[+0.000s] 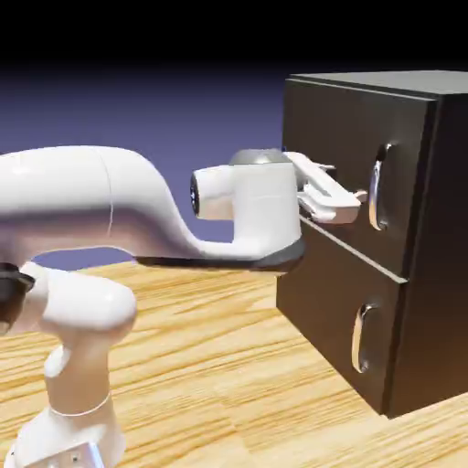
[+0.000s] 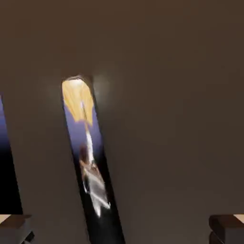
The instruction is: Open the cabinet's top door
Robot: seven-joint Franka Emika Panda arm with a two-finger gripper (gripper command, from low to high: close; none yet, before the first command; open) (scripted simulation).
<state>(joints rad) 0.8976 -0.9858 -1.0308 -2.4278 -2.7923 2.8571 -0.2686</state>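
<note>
- Reaching level toward the cabinet [image 1: 366, 228] in the exterior view: gripper [image 1: 358, 199] sits just beside the top door [image 1: 352, 174], close to its long silver handle [image 1: 379, 187]; contact can't be confirmed from here.
- Cabinet stands on the wood table [image 1: 210, 366]. Both doors look shut; the lower door [image 1: 343, 334] with its own handle [image 1: 363, 338] sits right under the top door.
- Hand view: dark door panel [image 2: 171, 119] fills the frame, the mirror-like handle [image 2: 88, 157] running slantwise across it.
- Fingertips [image 2: 226, 228] spread wide at the bottom corners, handle between them, nearer the left tip, not gripped.
</note>
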